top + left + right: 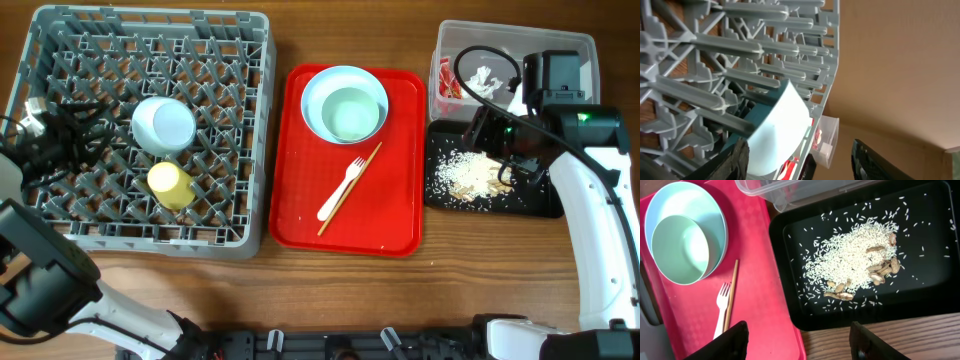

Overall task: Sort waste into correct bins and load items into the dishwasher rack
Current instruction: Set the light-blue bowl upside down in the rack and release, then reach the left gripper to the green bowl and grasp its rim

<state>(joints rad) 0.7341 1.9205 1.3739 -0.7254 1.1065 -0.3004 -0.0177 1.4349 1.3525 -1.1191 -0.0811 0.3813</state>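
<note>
The grey dishwasher rack (60,45) holds an upturned pale blue bowl (163,124) (777,132) and a yellow cup (171,185). My left gripper (75,130) (800,165) hangs open over the rack's left side, empty. On the red tray a pale green bowl (352,114) (679,250) sits nested in a pale blue bowl (318,88) (670,200), near a white fork (340,190) (721,307) and a chopstick (352,185) (732,292). Rice scraps (470,175) (855,255) lie in the black tray (540,205) (920,300). My right gripper (497,150) (797,347) is open above it.
The clear tub (515,40) (785,190) at the back right holds a white tissue (485,78) and a red-and-white wrapper (447,88). The red serving tray (390,215) (760,280) lies between rack and black tray. Brown shell-like bits (880,270) lie among the rice.
</note>
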